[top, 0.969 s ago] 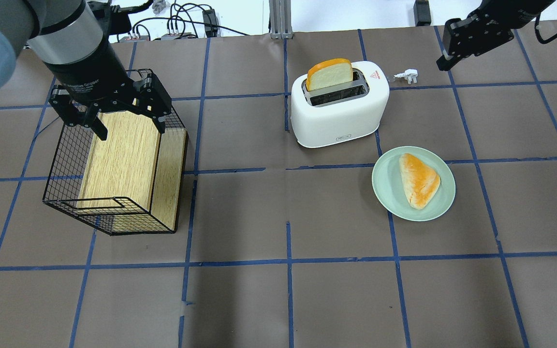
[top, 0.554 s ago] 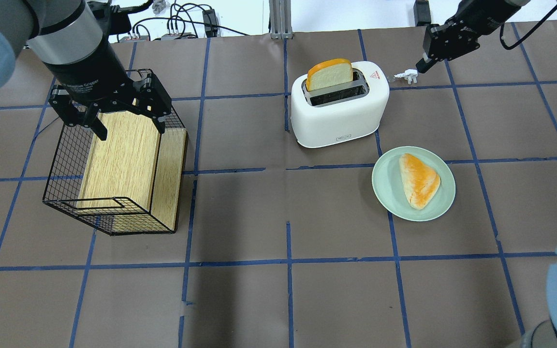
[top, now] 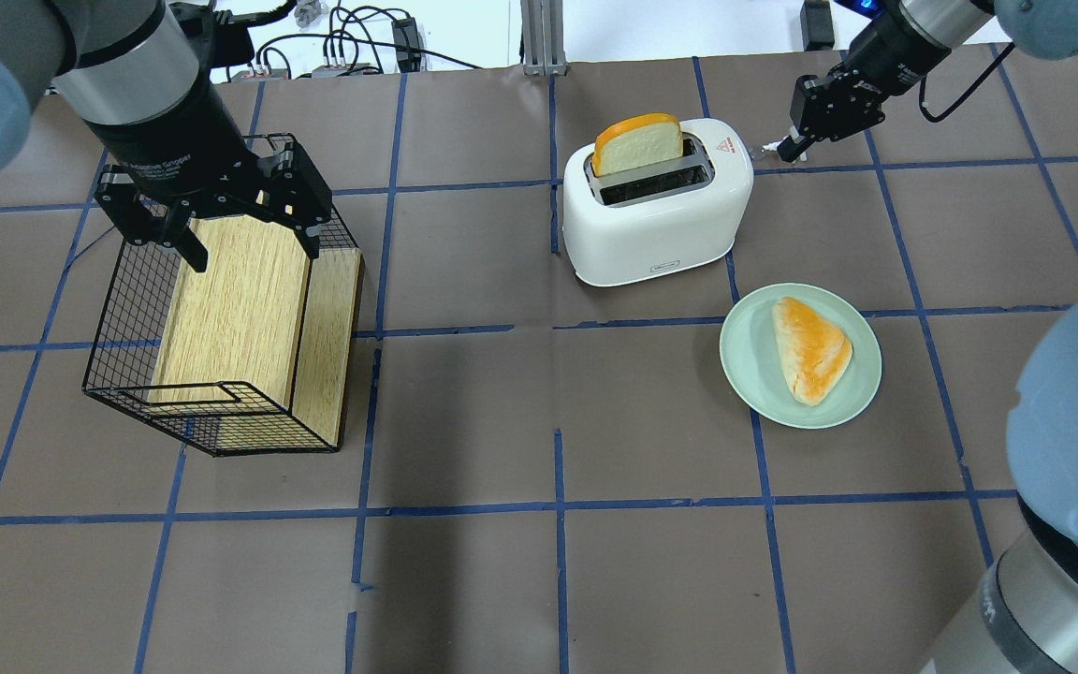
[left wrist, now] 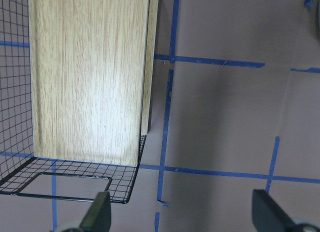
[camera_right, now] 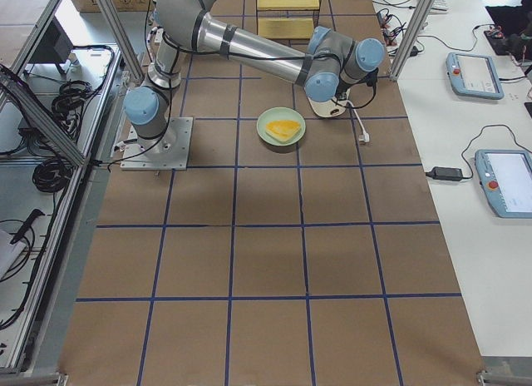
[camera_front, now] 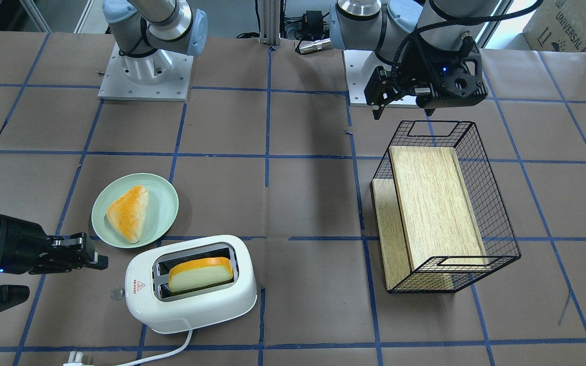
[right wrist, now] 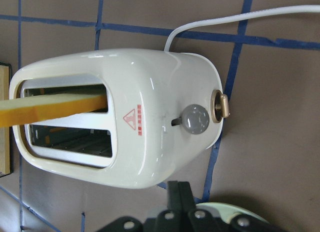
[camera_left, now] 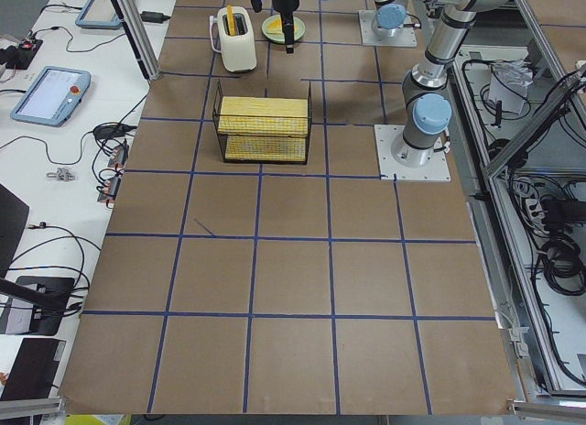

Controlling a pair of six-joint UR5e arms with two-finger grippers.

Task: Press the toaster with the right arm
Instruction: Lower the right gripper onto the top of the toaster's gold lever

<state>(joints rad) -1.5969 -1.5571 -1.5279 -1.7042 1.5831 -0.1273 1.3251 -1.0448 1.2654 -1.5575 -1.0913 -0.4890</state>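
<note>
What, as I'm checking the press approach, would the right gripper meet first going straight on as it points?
Probably the toaster: the right gripper points at its near end, though height is unclear.

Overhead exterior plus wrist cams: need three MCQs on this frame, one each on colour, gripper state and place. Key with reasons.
1. What colour is the plate?
A. pale green
B. red
C. black

2. The right gripper, beside the toaster, has its jaws:
A. shut on nothing
B. wide open
C. shut on the plate

3. The left gripper hangs over:
A. the toaster
B. the wire basket
C. the plate

Key:
1. A: the rim reads pale green in both table views.
2. A: the right wrist view shows the fingers together with nothing between them.
3. B: in the overhead view the open jaws sit above the basket's far end.
</note>
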